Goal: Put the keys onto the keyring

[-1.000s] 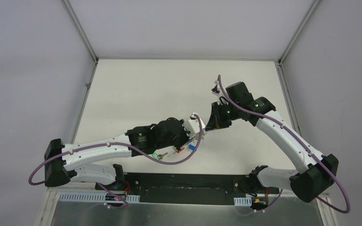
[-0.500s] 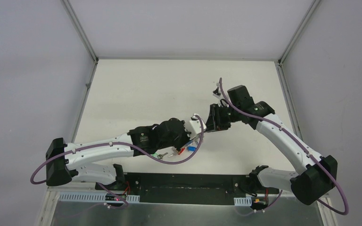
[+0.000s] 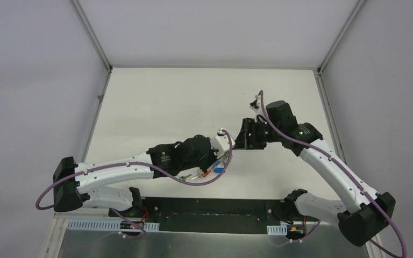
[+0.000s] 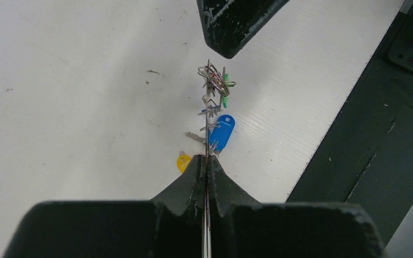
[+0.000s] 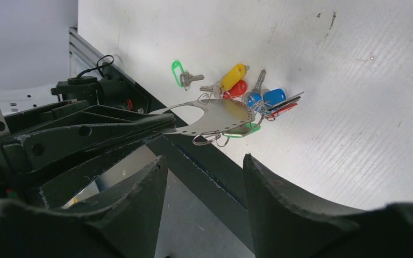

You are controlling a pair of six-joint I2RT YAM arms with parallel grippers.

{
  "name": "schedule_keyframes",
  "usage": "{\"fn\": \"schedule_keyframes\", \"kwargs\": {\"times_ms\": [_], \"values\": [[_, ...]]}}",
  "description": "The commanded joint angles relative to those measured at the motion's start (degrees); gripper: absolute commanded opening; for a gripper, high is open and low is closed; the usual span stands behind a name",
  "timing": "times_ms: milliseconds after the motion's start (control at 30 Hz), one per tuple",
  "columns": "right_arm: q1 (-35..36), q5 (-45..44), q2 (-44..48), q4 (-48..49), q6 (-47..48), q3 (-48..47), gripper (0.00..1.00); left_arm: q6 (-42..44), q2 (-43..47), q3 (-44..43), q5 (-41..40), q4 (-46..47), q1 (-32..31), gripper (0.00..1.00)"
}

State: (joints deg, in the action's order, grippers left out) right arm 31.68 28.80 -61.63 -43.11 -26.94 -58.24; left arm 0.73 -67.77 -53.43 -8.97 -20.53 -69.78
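Near the front edge of the table (image 3: pixel 161 102), at centre: one keyring (image 5: pixel 218 119) of grey metal, held above the surface and seen edge-on from the left wrist. It is pinched between the left jaws, which are pressed together on it. Bunched at its outer end are several small split rings (image 4: pixel 215 80). The blue-tagged key (image 4: pixel 221 133) has its tag dangling just beside the keyring; whether it is threaded on cannot be told. A yellow tag (image 5: pixel 232 76) and a red tag (image 5: pixel 239 88) sit close together beside the bunch. A second green tag (image 5: pixel 246 130) hangs under the keyring's outer edge. One green-tagged key (image 5: pixel 180 74) lies flat on the table, a little apart from the bunch and not on the keyring. Right jaws: spread, nothing between them, tips near the keyring's outer end and facing the left jaws. The left arm (image 3: pixel 113 169) reaches in from the left and the right arm (image 3: pixel 328 161) from the right. A black strip (image 4: pixel 365 140) borders the table near the bunch.
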Motion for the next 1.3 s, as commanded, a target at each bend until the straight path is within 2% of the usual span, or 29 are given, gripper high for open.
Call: {"fn": "schedule_keyframes", "kwargs": {"times_ms": [0,233,533,733,1000,1267], "values": [[4.1,-7.3,1.2,0.7,-1.1,0.1,0.56,-4.1,-0.5,-0.5,-2.2,3.4,-0.1,0.0],[14.6,-22.5,0.9,-0.3,2.5,-0.3,0.53,-7.6,-0.7,-0.7,-2.4,3.7,-0.1,0.0],[23.0,-37.0,-3.4,1.7,4.4,-1.4,0.51,-8.0,-1.1,-0.5,-1.4,4.3,-0.2,0.0],[25.3,-41.3,-6.3,3.6,5.3,-2.7,0.47,-8.0,-0.5,0.0,-1.1,4.3,-0.1,0.0],[26.1,-45.3,-5.0,1.5,6.4,-5.4,0.34,-8.0,-0.2,0.3,-0.4,4.3,-0.1,0.0],[26.1,-44.8,-3.9,1.2,7.7,-5.6,0.19,-7.6,-0.2,0.2,-0.3,4.3,-0.1,0.0]]}}
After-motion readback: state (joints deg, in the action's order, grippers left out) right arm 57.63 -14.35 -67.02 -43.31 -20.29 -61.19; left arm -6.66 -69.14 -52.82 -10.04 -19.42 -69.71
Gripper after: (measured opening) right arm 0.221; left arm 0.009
